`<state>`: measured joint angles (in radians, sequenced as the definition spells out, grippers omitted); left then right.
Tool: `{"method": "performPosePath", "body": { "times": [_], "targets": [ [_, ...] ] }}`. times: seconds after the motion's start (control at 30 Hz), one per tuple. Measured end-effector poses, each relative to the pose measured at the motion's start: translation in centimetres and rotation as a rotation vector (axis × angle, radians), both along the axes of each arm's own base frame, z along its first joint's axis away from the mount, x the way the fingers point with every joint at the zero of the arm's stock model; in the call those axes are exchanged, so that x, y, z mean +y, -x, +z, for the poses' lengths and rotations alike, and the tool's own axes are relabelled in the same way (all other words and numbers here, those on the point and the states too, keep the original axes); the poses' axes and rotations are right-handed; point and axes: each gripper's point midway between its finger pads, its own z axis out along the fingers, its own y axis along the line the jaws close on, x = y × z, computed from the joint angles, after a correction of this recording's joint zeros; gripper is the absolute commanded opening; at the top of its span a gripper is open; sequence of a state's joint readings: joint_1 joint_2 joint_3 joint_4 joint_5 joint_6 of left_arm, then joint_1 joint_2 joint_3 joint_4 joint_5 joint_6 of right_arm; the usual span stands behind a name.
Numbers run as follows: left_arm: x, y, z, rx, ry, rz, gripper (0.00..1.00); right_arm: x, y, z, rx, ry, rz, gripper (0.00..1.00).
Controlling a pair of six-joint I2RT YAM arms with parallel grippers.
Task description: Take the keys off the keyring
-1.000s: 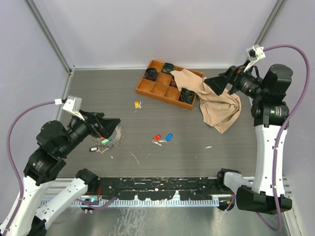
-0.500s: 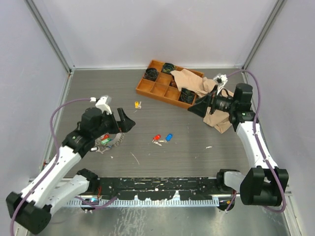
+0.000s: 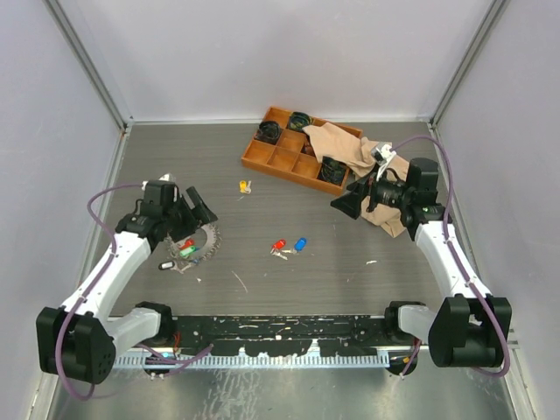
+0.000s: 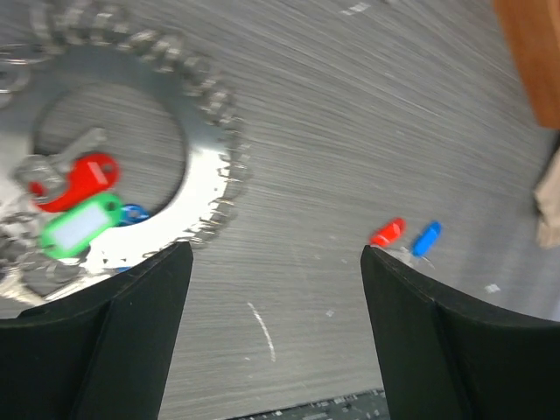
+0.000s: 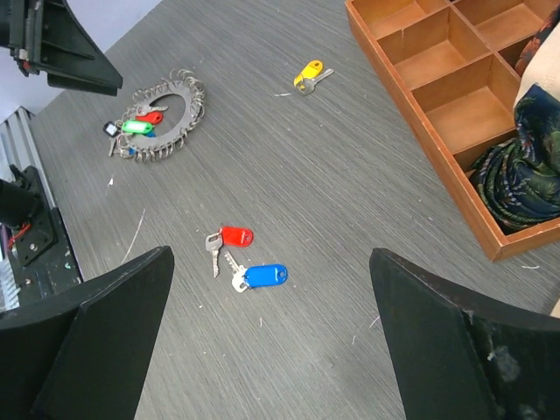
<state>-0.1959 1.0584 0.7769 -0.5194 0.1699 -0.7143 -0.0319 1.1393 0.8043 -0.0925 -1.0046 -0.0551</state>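
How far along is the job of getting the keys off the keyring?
Done: three keys lie loose on the table: a yellow-tagged key, a red-tagged key and a blue-tagged key.
In hand: nothing is gripped. The left gripper hovers open by the keyring; the right gripper is open too.
Left: the keyring holds a red tag, a green tag and more keys.

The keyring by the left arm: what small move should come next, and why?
Probably slide the left gripper sideways over the keyring: its jaws stand open above bare table, while the ring and its keys lie off to one side, outside them.
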Motion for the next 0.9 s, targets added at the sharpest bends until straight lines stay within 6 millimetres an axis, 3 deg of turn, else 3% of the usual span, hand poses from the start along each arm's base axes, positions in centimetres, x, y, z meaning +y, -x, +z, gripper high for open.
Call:
{"method": "performPosePath", "body": {
  "times": [0.13,0.3,0.4,0.53,0.63,0.77,0.9],
  "targets": [
    [2.5,0.0,-2.3,0.068,-0.132,0.082,0.62,0.5,0.1,-0.3,-0.002,0.017,0.011,1.0],
    [3.7,-0.1,-4.1,0.134,-0.249,0.026,0.62,1.0,0.3,-0.5,-0.003,0.027,0.021,1.0],
    [4.1,-1.3,-3.3,0.113,-0.322,-0.054,0.59,1.2,0.4,-0.6,0.004,0.027,0.024,1.0],
    [5.3,-5.3,-0.4,0.032,-0.418,-0.124,0.5,1.5,0.3,-1.0,0.027,0.028,0.036,1.0],
    [6.7,-7.5,-0.3,0.031,-0.519,-0.156,0.45,1.7,0.3,-1.6,0.055,0.03,0.042,1.0],
    [8.8,-6.8,-2.4,0.097,-0.642,-0.201,0.43,1.7,0.4,-2.0,0.079,0.031,0.045,1.0],
    [10.1,-5.4,-4.0,0.146,-0.714,-0.261,0.33,2.0,0.4,-1.8,0.077,0.031,0.054,1.0]
  ]
}}
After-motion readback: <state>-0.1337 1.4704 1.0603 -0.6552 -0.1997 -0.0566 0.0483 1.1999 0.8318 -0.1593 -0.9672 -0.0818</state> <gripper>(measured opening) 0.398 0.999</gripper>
